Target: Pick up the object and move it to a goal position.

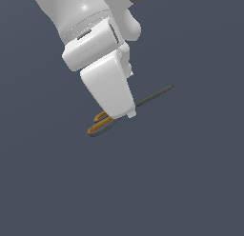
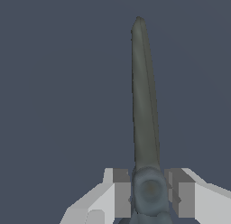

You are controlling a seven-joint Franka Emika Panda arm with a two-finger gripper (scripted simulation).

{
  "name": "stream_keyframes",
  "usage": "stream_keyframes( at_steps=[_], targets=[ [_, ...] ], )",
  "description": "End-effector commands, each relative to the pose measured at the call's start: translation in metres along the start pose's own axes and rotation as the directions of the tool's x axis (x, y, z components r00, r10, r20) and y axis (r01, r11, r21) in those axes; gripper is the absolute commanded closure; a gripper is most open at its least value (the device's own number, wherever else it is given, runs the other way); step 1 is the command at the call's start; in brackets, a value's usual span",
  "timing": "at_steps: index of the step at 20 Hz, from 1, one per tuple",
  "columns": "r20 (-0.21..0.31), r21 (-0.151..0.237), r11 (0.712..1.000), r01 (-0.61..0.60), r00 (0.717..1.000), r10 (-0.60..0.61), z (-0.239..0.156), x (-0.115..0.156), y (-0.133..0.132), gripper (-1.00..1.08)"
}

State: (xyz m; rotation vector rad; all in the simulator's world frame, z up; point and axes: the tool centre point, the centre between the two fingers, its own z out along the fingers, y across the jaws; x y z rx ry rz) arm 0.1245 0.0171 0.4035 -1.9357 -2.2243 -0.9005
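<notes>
Closest in the wrist view, the white two-fingered gripper (image 2: 146,198) pinches the small scissors with orange-brown loop handles and long dark grey blades (image 2: 145,105) at the pivot. Farther out, the blades point away. Handles protrude toward the exterior view's left, over a plain blue-grey worktop (image 1: 190,182).

Arm (image 1: 90,21) is rendering glossy white with rounded, blocky housings; a dark slot is showing on the wrist block (image 1: 95,44); gripper (image 2: 149,198) is showing white angular fingers (image 2: 106,200) with grey flat pads (image 2: 121,193); dark grey patch is showing at the upper link.
</notes>
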Motion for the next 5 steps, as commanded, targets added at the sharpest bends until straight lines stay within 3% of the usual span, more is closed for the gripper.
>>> stream_keyframes(
  at_steps=[1,5],
  targets=[
    [-0.002,0.0,1.0,0.003,1.0,-0.003,-0.0007,0.0006,0.0007,1.08],
    [0.002,0.001,1.0,-0.004,1.0,0.004,0.0019,0.0002,-0.0004,1.08]
  ],
)
